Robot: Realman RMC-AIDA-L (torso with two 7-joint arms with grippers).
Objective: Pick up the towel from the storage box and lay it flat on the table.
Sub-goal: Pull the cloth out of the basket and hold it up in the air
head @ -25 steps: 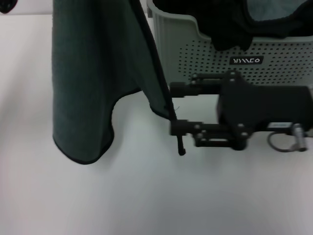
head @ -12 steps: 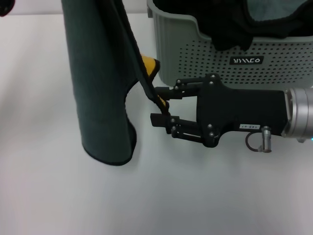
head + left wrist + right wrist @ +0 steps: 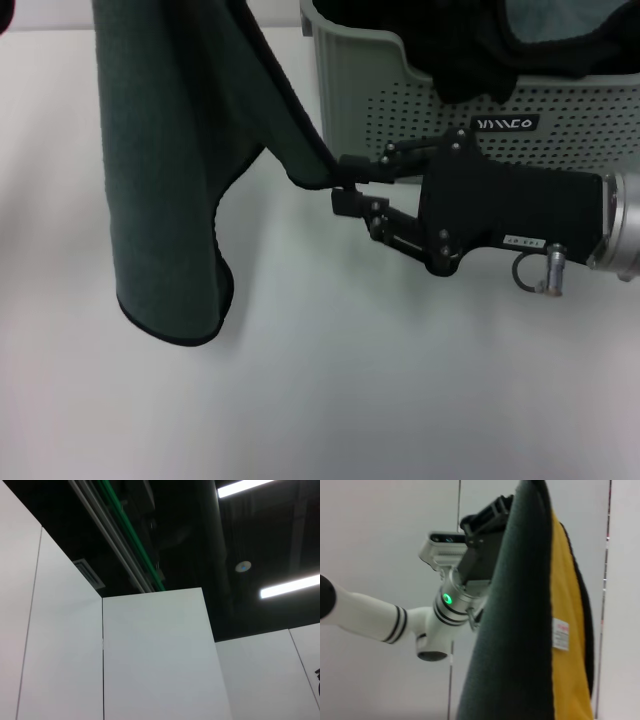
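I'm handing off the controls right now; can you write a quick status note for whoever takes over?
Left gripper: up high, holding the towel by its top edge.
Right gripper: beside the storage box, closing on the towel's lower corner.
Towel: out of the box, hanging above the table, not yet laid down.
A black cloth remains in the box.
Left to do: spread the towel and lay it flat on the table, then release.

Black cloth (image 3: 480, 60) drapes over near rim of perforated basket, one fold hanging down outer wall. Lighter teal cloth (image 3: 560, 18) lies behind it, inside. Left wrist view: white partition panels (image 3: 155, 655), dark ceiling with green conduit (image 3: 132, 535), two lit strip lights (image 3: 290, 586), small round ceiling fixture (image 3: 243, 566).
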